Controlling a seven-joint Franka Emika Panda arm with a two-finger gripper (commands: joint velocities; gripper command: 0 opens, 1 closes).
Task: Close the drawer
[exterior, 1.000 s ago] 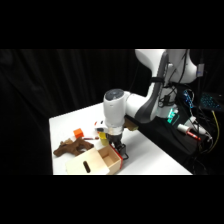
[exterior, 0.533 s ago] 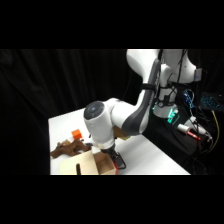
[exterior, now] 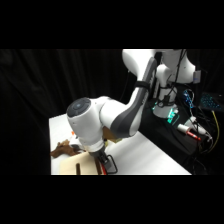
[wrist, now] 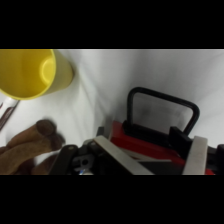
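The arm is bent low over the near left corner of the counter (exterior: 150, 155), with its large white joint directly above the pale wooden cabinet (exterior: 75, 169), so that the hand (exterior: 102, 159) is brought down at the cabinet's front. The drawer (wrist: 145, 142) is found there, at the lower edge of the side view just under the arm; in the wrist view its red-edged front is seen close below the camera, and the dark metal loop handle (wrist: 162, 107) is seen projecting from it over the bare white surface. The placement is judged to serve a push: the hand is set against or just beside the drawer front, so that the front can be driven back into the cabinet. How far the drawer is out cannot be read, because the arm covers most of it. The fingers are apart; dark linkage and two pale bars with a gap between them are shown at the bottom of the wrist view, and no contact with the handle can be confirmed. Around the cabinet, a brown plush toy (exterior: 64, 149) is laid on the counter just to its left, and a yellow cup (wrist: 30, 72) is stood near the toy, beyond the drawer's corner. Both are kept to the side of the drawer's front and neither is seen in the line of the push, so nothing is judged to stand in the way.
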